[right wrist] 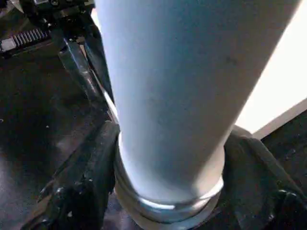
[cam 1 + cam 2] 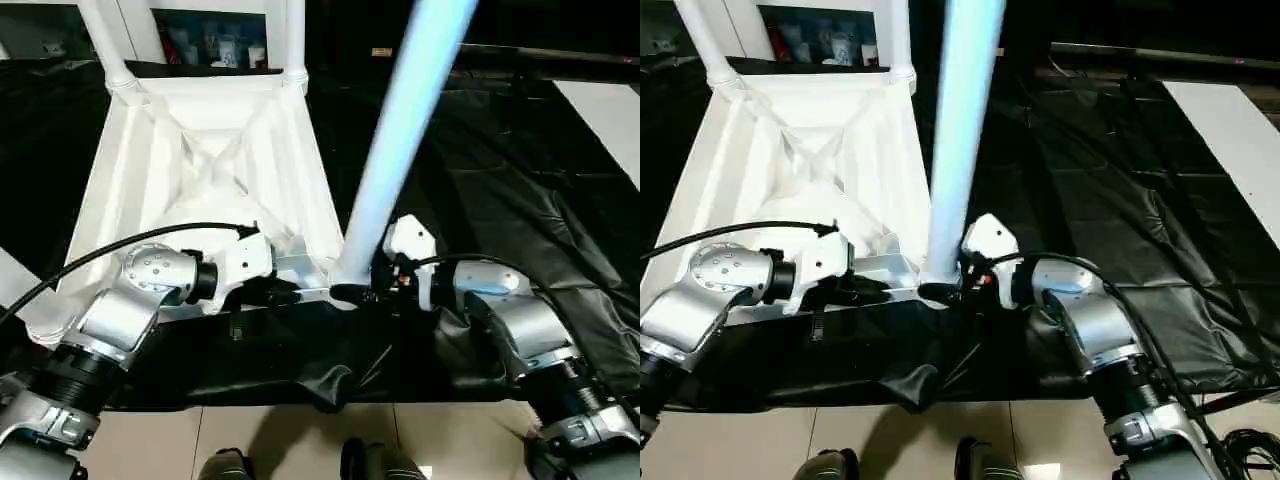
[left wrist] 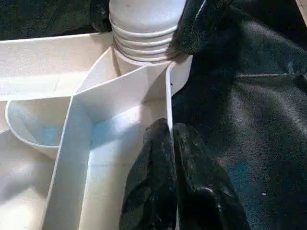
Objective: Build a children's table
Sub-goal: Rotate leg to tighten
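Upside down, the white plastic table top (image 2: 215, 165) lies on a black, wrinkled plastic sheet (image 2: 500, 190) that covers the floor, its ribbed underside facing up with crossing ribs running out to rounded corner sockets. Two round white legs (image 2: 105, 40) stand in the far corners, and a third long tapered leg (image 2: 400, 130) rises, tilted, from the near right corner socket, its ringed base seated there. The left gripper (image 3: 171, 143) has its two black fingers pressed together on the thin near rim of the top, just beside that socket. The right gripper (image 1: 168, 191) sits with one black finger (image 1: 81, 182) on either side of the third leg's base, close against it. Silver forearms with black cables reach in from both sides. Beyond the sheet's near edge lies pale tiled floor (image 2: 290, 440); a white panel (image 2: 610, 110) lies at the far right, and a dark shelf with small bottles (image 2: 215, 40) stands behind the table.
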You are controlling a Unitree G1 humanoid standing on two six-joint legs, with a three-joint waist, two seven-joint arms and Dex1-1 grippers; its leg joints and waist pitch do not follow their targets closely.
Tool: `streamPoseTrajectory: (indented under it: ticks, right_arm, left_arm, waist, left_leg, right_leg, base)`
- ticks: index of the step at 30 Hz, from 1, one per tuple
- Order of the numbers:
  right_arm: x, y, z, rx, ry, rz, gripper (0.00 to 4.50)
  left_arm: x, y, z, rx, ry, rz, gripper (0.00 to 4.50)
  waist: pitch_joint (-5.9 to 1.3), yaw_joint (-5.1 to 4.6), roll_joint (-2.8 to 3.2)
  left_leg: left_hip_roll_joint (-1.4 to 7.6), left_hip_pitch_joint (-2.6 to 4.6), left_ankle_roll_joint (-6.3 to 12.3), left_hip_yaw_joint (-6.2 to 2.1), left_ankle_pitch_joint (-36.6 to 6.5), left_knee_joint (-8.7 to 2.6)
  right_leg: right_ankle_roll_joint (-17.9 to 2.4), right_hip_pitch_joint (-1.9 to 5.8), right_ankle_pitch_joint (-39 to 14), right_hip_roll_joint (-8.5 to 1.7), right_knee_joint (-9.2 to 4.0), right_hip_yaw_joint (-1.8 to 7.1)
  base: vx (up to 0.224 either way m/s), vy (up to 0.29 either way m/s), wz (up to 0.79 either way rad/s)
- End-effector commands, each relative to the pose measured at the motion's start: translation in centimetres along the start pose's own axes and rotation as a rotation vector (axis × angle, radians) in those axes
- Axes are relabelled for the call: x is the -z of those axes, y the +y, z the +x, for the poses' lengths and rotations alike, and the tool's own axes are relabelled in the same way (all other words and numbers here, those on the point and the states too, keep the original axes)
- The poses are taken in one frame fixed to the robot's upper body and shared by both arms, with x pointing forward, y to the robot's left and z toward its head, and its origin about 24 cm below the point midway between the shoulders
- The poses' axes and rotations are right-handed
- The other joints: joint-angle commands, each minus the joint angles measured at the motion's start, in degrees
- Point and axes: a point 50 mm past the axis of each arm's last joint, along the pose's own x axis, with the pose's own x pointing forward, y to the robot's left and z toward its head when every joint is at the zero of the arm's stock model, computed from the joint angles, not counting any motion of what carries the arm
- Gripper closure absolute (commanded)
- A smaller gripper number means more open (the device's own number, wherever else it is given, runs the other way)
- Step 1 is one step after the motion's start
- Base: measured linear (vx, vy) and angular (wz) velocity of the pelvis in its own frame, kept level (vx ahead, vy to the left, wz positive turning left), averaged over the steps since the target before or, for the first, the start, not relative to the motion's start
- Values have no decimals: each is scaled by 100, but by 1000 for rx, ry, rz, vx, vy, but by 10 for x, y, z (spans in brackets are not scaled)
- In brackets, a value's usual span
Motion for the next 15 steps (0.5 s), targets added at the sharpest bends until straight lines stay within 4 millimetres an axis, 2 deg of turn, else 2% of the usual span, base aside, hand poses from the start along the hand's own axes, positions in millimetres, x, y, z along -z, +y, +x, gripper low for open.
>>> streamPoseTrajectory:
  ticks: [1,5,8,10,11,12,13,15]
  right_arm:
    - [-3,-5,-2,23,-4,-14,165]
    - [0,-4,0,40,-17,2,177]
    - [7,-5,2,123,-14,40,178]
    - [12,-5,3,179,-14,70,178]
    - [15,-4,5,210,-15,91,178]
    - [17,-3,5,229,-15,101,178]
    - [18,-3,6,247,-15,111,178]
    - [24,-1,13,364,-18,167,178]
  left_arm:
    - [21,-15,9,82,88,-57,450]
    - [23,-13,11,53,98,-87,450]
    - [24,-11,17,5,97,-125,450]
    - [24,-9,22,-33,93,-154,450]
    - [24,-7,26,-59,93,-168,450]
    - [24,-6,28,-72,94,-174,450]
    - [23,-5,30,-84,95,-180,450]
    - [21,2,41,-154,102,-198,450]
  waist:
    - [-418,7,53]
    - [-401,3,55]
    - [-368,3,49]
    - [-344,4,43]
    - [-328,-6,35]
    - [-328,-6,35]
    - [-317,-6,29]
    - [-308,-21,34]
  left_leg:
    - [59,20,194,27,-1242,-377]
    - [61,22,189,24,-1281,-385]
    - [56,35,153,24,-1451,-396]
    - [39,72,113,21,-1635,-394]
    - [33,47,106,-5,-1690,-413]
    - [33,47,106,-5,-1690,-413]
    - [18,70,99,-17,-1785,-412]
    - [3,63,85,-38,-1832,-424]
  right_leg:
    - [-1047,399,-1842,-324,-438,253]
    - [-1030,386,-1934,-326,-448,251]
    - [-924,361,-2315,-329,-502,251]
    - [-719,318,-2929,-336,-576,251]
    - [-595,328,-3223,-342,-598,236]
    - [-595,328,-3223,-342,-598,236]
    - [-390,287,-3650,-345,-667,219]
    - [-236,276,-3932,-349,-717,198]
  base:
    - [0,0,0]
    - [0,0,0]
    - [0,0,0]
    - [0,0,0]
    - [0,0,0]
    - [0,0,0]
    - [0,0,0]
    - [0,0,0]
